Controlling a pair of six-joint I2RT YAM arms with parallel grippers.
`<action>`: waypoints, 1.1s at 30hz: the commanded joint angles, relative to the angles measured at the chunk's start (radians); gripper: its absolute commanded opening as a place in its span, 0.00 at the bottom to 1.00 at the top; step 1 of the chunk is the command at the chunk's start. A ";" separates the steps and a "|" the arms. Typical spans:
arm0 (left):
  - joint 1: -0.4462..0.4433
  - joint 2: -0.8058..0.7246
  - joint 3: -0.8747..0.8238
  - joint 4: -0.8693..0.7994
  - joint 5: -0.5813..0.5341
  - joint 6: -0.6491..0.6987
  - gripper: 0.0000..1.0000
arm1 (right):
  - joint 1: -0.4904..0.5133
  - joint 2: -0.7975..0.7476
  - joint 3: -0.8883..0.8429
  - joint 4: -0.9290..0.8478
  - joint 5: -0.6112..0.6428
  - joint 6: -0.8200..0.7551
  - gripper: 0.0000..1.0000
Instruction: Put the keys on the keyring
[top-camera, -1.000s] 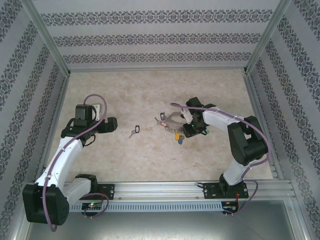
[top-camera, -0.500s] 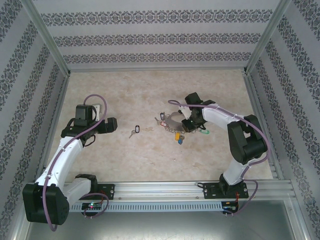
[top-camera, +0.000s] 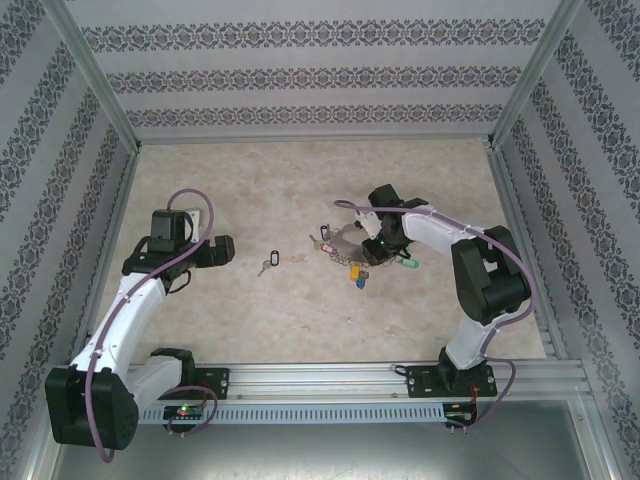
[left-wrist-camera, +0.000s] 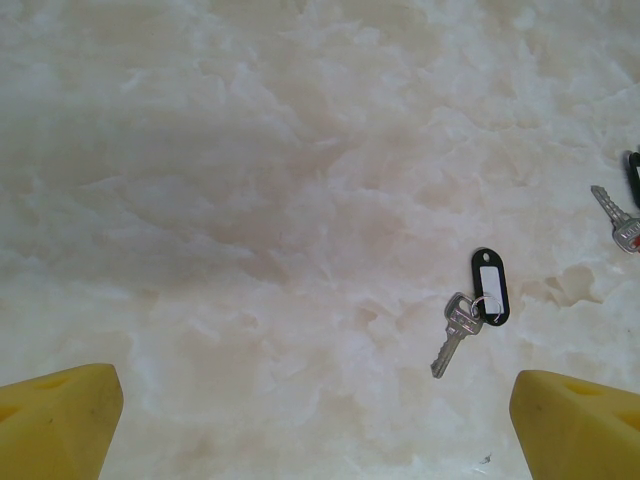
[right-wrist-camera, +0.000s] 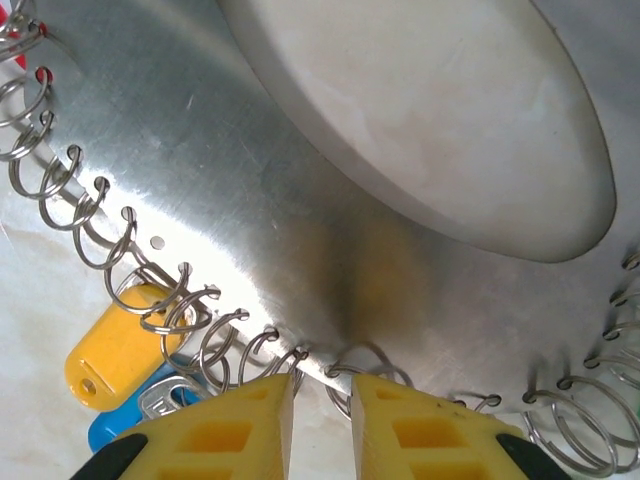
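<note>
Crowding right pincer (right-wrist-camera: 320, 385): split rings (right-wrist-camera: 90, 200) on keyring (right-wrist-camera: 300, 230), yellow tag (right-wrist-camera: 110, 355).

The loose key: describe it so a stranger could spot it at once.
On the marble-look table, look between the left gripper and the keyring. A small silver key lies there alone; its tag is a black oval, unlike the ring's coloured tags.

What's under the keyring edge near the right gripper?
Yellow tag and blue tag poke out beneath the keyring edge and its wire loops, on the table. Anything further under the metal is covered.
</note>
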 joint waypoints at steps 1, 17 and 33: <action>-0.009 -0.006 0.023 -0.019 0.015 -0.022 1.00 | -0.004 -0.049 0.026 -0.052 -0.008 -0.003 0.24; -0.009 -0.017 0.017 -0.016 0.019 -0.033 1.00 | -0.005 0.010 0.064 -0.056 -0.073 0.069 0.29; -0.009 -0.017 0.017 -0.011 0.020 -0.035 1.00 | -0.003 0.072 0.073 -0.074 -0.022 0.086 0.33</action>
